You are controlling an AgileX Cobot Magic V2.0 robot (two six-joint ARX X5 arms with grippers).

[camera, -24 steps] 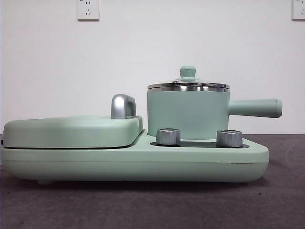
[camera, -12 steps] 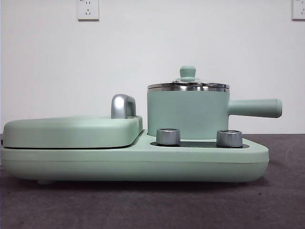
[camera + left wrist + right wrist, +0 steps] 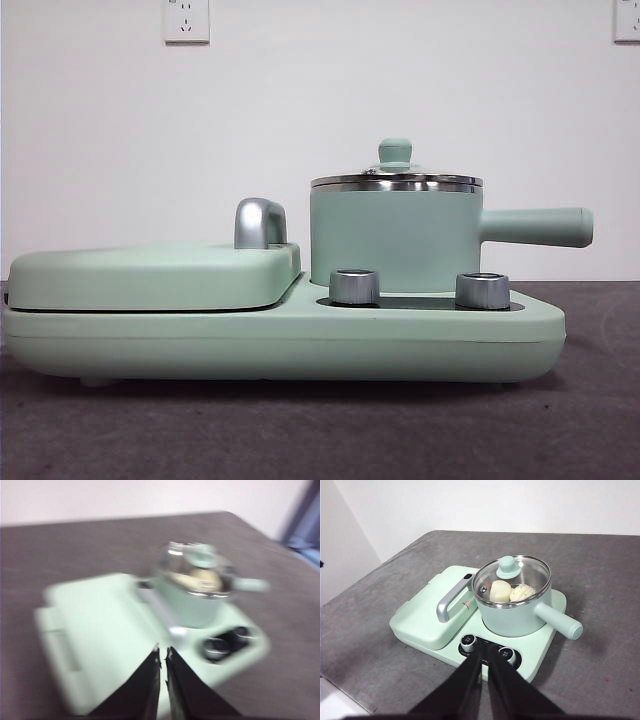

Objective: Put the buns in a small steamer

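The small steamer point(image 3: 395, 240), a mint green pot with a long side handle, stands on the right of the cooker base, and its glass lid point(image 3: 512, 579) is on. Through the glass I see both buns inside: the smooth cream one point(image 3: 500, 591) and the ridged white one point(image 3: 522, 593), side by side. The blurred left wrist view shows the steamer point(image 3: 192, 592) with pale shapes under its lid. My left gripper point(image 3: 162, 652) is shut and empty in the air short of the cooker's knob side. Back from the cooker's knob side, my right gripper point(image 3: 485, 652) is also shut and empty. Neither arm shows in the front view.
The flat mint green grill lid point(image 3: 150, 275) with a chrome handle point(image 3: 259, 222) covers the left half of the cooker base point(image 3: 280, 340). Two metal knobs point(image 3: 353, 286) point(image 3: 481, 290) stand in front of the pot. Dark grey tabletop point(image 3: 600, 680) surrounds the cooker.
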